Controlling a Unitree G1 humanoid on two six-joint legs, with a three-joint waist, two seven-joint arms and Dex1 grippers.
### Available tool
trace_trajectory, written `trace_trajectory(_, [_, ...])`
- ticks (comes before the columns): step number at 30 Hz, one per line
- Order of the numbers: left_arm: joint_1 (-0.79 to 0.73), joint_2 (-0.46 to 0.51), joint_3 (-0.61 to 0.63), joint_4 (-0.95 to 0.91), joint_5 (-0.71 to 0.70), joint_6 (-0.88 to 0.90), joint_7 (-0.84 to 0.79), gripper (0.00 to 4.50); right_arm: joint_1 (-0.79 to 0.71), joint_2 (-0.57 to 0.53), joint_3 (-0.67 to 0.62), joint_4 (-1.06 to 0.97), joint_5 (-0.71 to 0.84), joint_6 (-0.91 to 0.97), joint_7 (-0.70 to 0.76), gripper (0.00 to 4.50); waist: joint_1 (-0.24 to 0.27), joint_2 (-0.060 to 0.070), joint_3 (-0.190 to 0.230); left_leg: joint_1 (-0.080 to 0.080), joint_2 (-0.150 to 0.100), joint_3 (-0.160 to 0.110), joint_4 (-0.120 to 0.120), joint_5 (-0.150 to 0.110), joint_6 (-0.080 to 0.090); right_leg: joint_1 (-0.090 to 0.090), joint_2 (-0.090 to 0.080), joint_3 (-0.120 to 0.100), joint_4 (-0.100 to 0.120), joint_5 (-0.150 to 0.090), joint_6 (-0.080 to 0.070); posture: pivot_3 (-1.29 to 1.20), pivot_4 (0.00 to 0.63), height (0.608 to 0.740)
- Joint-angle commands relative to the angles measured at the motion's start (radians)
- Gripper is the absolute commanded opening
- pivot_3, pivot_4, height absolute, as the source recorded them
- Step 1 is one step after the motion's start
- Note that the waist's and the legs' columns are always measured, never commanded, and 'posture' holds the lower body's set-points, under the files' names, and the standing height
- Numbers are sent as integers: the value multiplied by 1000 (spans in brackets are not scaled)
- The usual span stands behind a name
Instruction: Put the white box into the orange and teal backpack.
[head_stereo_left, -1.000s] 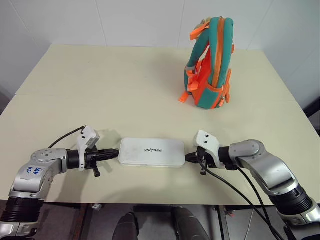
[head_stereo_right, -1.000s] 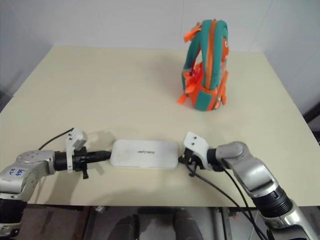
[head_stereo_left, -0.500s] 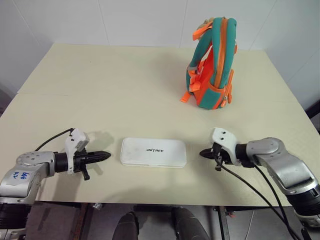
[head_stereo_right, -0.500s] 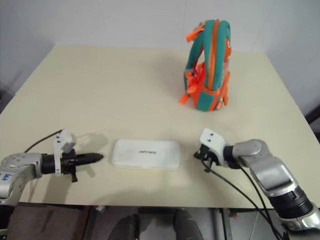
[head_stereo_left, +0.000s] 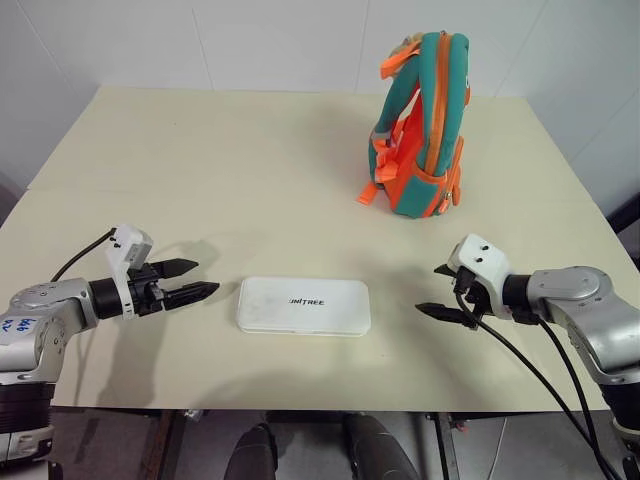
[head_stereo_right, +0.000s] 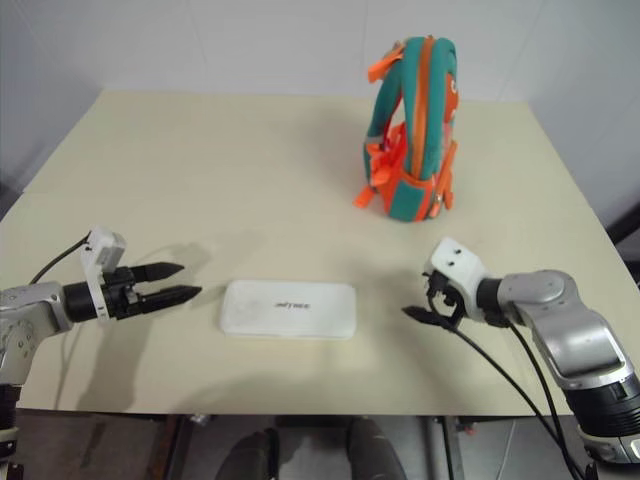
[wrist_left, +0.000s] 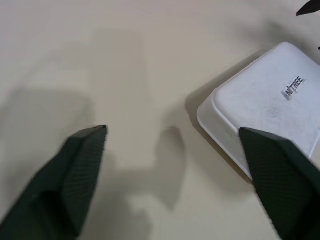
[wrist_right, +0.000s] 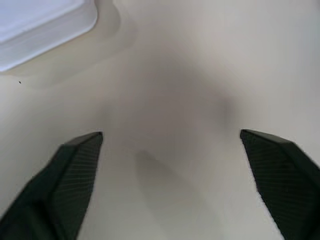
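Cream desk (head_stereo_left: 250, 180) carries everything. Orange and teal backpack (head_stereo_left: 420, 125) stands upright at far right side, zip looks closed, though hard to tell from this angle. White box (head_stereo_left: 304, 306) lies flat near front edge, centre, "UNITREE" lettering up, btwn both grippers. Left gripper (head_stereo_left: 190, 280) wide open, empty, just beside box's left end, not touching. Right gripper (head_stereo_left: 438, 291) also wide open, holding nothing, near box's right end w/ bare desk between.

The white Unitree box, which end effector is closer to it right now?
Left. The left end effector sits open just off the white box's left end; the right end effector, also open, stands farther off its right end.
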Motion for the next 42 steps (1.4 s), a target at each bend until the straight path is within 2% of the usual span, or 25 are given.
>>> trace_trajectory(1, [-26, 21, -15, 17, -18, 26, -39, 4493, 3, 12, -10, -28, -3, -19, -24, 4500, 0, 0, 0, 0, 0, 0, 0, 0, 0, 0, 0, 0, 0, 0, 0, 0, 150, 740])
trace_trajectory(7, [-79, -14, -47, 63, -31, 83, -44, 4493, 5, 60, 33, 9, -54, -73, -86, 4500, 0, 0, 0, 0, 0, 0, 0, 0, 0, 0, 0, 0, 0, 0, 0, 0, 150, 740])
trace_trajectory(13, [-104, -9, -96, 73, -56, 245, -55, 4493, 0, 110, 83, 42, -107, -131, -122, 4500, -3, 0, 0, 0, 0, 0, 0, 0, 0, 0, 0, 0, 0, 0, 0, 0, 150, 740])
trace_trajectory(20, [-161, -58, -104, 131, -104, 366, -51, 4493, -52, 164, 138, 28, -120, -123, -109, 4500, -4, -1, 0, 1, 0, 0, 3, 0, 0, 0, 1, 0, 6, 0, 0, 0, 150, 740])
trace_trajectory(30, [-194, -99, -113, 189, -147, 475, -62, 4493, -69, 173, 172, 3, -122, -101, -101, 4500, -2, -1, -1, 1, 0, -1, 6, 0, 0, 0, 1, 0, 8, 0, 0, 0, 150, 740])
trace_trajectory(42, [-205, -25, -187, 204, -143, 598, -95, 4493, -92, 184, 181, 39, -130, -123, -100, 4500, -3, -1, -1, 1, 0, -1, 6, 0, 0, 0, 1, 0, 8, 0, 0, 0, 150, 740])
